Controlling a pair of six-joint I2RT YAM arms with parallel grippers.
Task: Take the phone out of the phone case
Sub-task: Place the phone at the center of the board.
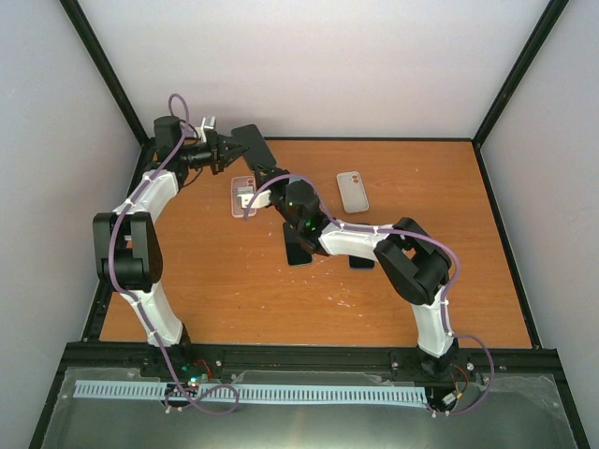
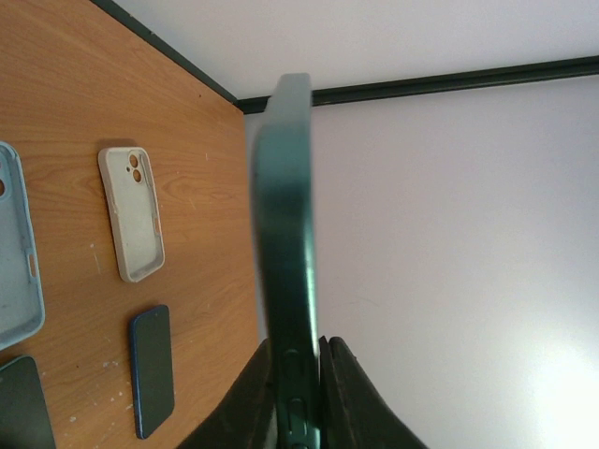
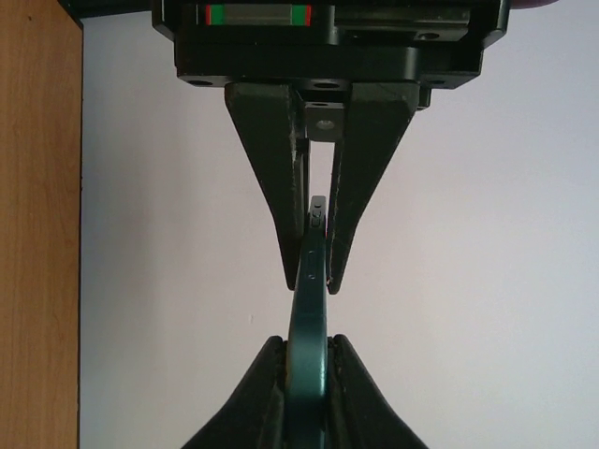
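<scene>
A dark green cased phone [image 1: 253, 145] is held in the air over the table's back left, gripped at its left long side and its near end. My left gripper [image 1: 225, 150] is shut on its left long side. In the left wrist view the phone stands edge-on [image 2: 285, 224], its side buttons between the left gripper [image 2: 298, 348]. My right gripper [image 1: 269, 175] is shut on the near end. In the right wrist view the green edge [image 3: 309, 309] runs from the right gripper [image 3: 307, 344] up to the left gripper [image 3: 312, 276]. I cannot tell whether phone and case have parted.
On the wooden table [image 1: 421, 187] lie a white empty case [image 1: 352, 191], a pale blue case [image 1: 243, 196] and a dark phone [image 1: 299, 248] under the right arm. The left wrist view shows the white case [image 2: 132, 213] and a blue phone [image 2: 152, 369]. Walls close in behind.
</scene>
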